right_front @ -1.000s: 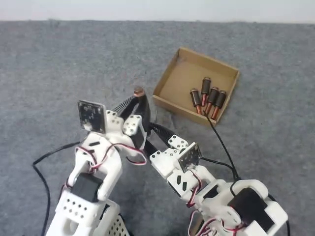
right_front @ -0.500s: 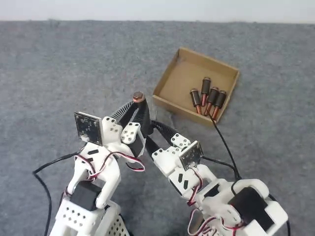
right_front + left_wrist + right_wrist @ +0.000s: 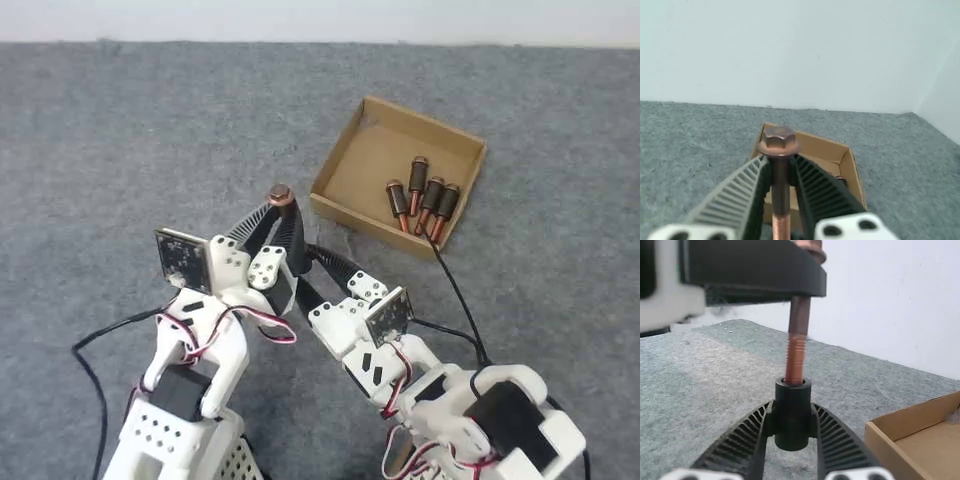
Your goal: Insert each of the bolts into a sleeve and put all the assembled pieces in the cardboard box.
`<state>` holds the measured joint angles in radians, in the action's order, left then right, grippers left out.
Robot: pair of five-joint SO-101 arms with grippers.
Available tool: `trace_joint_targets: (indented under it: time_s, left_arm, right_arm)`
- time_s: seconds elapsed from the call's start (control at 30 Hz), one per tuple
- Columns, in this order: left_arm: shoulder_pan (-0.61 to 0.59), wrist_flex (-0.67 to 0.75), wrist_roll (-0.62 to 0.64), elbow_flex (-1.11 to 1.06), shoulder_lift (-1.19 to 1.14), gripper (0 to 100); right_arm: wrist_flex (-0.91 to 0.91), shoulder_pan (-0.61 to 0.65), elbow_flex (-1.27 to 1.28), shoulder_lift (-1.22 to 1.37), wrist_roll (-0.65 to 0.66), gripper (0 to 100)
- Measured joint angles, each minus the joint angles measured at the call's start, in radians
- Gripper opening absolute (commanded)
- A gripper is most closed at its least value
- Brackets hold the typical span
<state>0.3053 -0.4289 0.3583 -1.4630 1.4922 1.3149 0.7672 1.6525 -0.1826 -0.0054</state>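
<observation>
while the left gripper (image 3: 780,167) pinches the copper hex-head bolt (image 3: 779,142), its tip just inside the black cylindrical sleeve (image 3: 792,407) the right gripper (image 3: 792,422) clamps, insertion seems underway; next, push straight down.

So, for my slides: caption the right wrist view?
Right gripper holds black sleeve upright; left gripper holds copper bolt, tip inside the sleeve.
</observation>
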Motion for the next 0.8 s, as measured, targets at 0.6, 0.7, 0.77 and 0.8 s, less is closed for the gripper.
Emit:
trace_joint_targets:
  time_s: [0.6, 0.7, 0.77, 0.8]
  left_arm:
    - [0.037, -0.017, -0.003, -0.071, -0.012, 1]
    - [0.041, -0.086, 0.000, -0.133, 0.095, 1]
    - [0.043, -0.117, 0.000, -0.184, 0.167, 1]
    - [0.043, -0.123, 0.000, -0.209, 0.215, 1]
  right_arm:
    - [0.000, -0.020, 0.000, 0.000, -0.003, 3.8]
    - [0.000, -0.020, 0.000, 0.000, -0.003, 3.8]
    - [-0.002, -0.018, 0.000, 0.000, -0.002, 3.8]
    - [-0.002, -0.018, 0.000, 0.000, -0.002, 3.8]
